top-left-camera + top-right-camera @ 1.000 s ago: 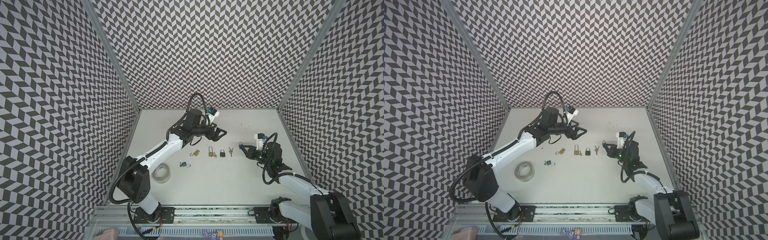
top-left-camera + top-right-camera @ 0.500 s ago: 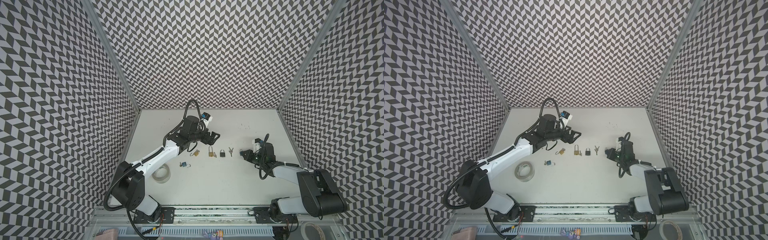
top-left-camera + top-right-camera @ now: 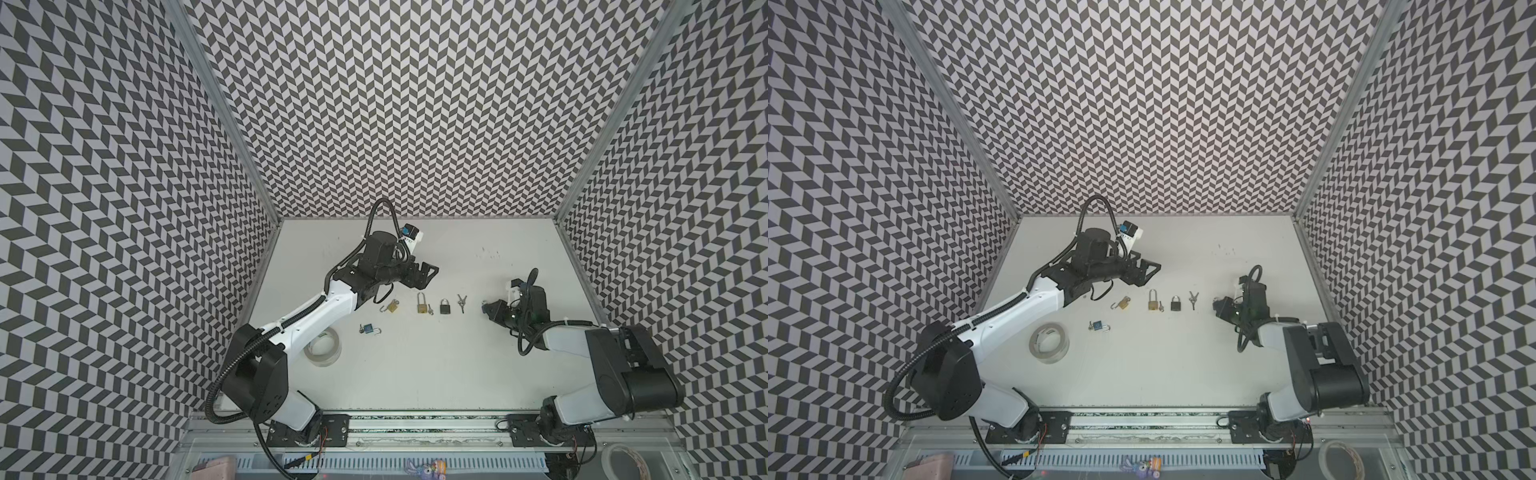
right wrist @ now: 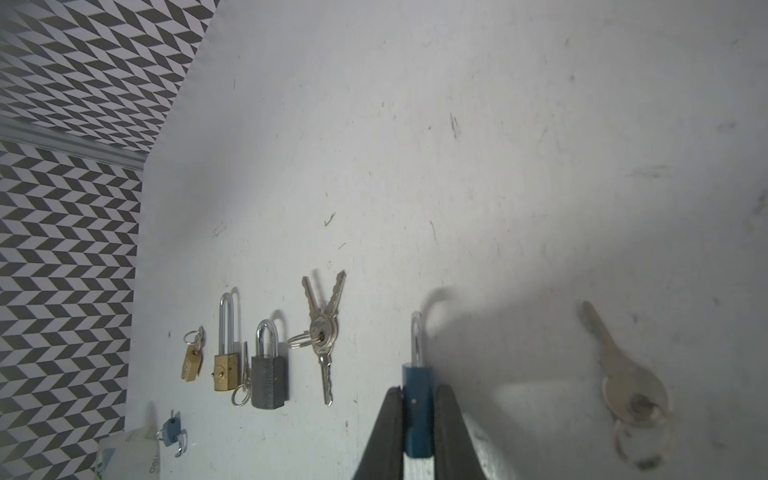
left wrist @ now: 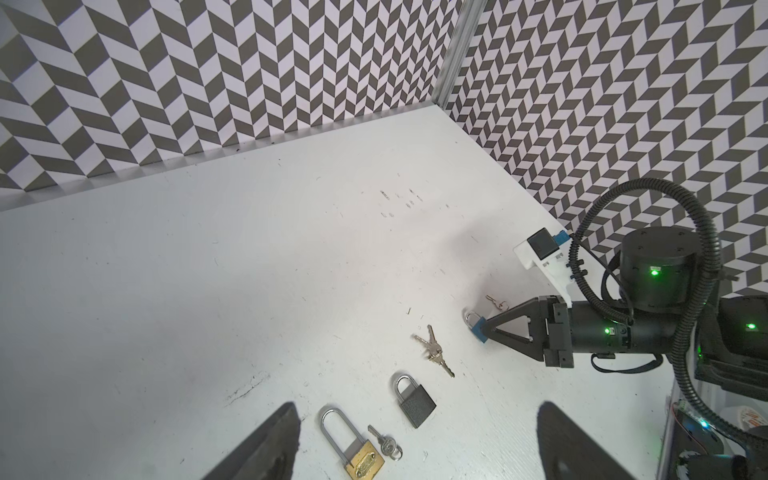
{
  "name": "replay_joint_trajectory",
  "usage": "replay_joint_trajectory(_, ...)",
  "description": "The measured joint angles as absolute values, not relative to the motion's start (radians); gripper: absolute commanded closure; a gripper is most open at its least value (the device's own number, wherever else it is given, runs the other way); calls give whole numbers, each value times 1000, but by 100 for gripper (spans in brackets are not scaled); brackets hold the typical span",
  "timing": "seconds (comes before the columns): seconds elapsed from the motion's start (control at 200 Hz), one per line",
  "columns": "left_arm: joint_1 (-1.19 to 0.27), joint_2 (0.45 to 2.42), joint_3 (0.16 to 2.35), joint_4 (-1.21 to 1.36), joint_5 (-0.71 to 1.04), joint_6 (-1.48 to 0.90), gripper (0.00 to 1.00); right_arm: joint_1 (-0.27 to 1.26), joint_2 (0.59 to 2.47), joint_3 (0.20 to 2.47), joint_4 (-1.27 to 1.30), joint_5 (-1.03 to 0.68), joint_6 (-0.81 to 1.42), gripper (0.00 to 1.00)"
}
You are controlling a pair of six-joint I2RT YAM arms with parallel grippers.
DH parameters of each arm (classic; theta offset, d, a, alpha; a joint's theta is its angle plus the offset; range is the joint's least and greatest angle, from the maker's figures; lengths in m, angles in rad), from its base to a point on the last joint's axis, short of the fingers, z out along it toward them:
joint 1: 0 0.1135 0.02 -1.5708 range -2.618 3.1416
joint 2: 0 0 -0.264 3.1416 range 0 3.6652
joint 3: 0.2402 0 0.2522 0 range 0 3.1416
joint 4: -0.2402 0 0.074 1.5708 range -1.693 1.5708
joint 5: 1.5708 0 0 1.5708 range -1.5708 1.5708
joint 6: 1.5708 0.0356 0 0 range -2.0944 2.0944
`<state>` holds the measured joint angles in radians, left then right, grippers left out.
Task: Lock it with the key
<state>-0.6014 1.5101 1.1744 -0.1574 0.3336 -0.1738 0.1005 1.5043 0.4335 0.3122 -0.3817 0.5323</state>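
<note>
Blue padlock (image 4: 416, 419) is gripped by the right pincer (image 5: 489, 328), low at the surface (image 3: 415, 374), with a loose key (image 4: 623, 374) laid near it. Left pincer (image 3: 430, 277) is spread wide open near the long-shackle brass padlock (image 5: 363, 461), nothing grabbed.

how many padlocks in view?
5: small brass padlock, long-shackle brass padlock, grey padlock in a row; open blue padlock by tape roll; second blue padlock in right end effector.

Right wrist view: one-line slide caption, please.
Right gripper clamps the blue padlock, a loose key on one side, a key bunch and more padlocks on the other.
</note>
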Motion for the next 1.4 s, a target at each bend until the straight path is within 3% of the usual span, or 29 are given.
replay_joint_trajectory(0.371, -601, 1510, 1172, -157, 333, -174, 11, 88, 1525, 437, 336, -381, 529, 74)
replay_joint_trajectory(0.636, -583, 1479, 1118, -137, 321, -201, 10, 86, 1429, 440, 284, -347, 499, 56)
replay_joint_trajectory(0.811, -506, 1396, 1017, -76, 323, -265, 9, 150, 1264, 486, 216, -244, 431, 32)
replay_joint_trajectory(0.896, -455, 1346, 959, -38, 323, -307, 7, 234, 1227, 535, 187, -176, 405, 1)
replay_joint_trajectory(1.132, -329, 1242, 819, 17, 321, -405, 7, 499, 1225, 600, 163, -43, 361, 0)
replay_joint_trajectory(1.397, -216, 1143, 706, 39, 323, -505, 8, 597, 1356, 678, 142, -51, 318, 0)
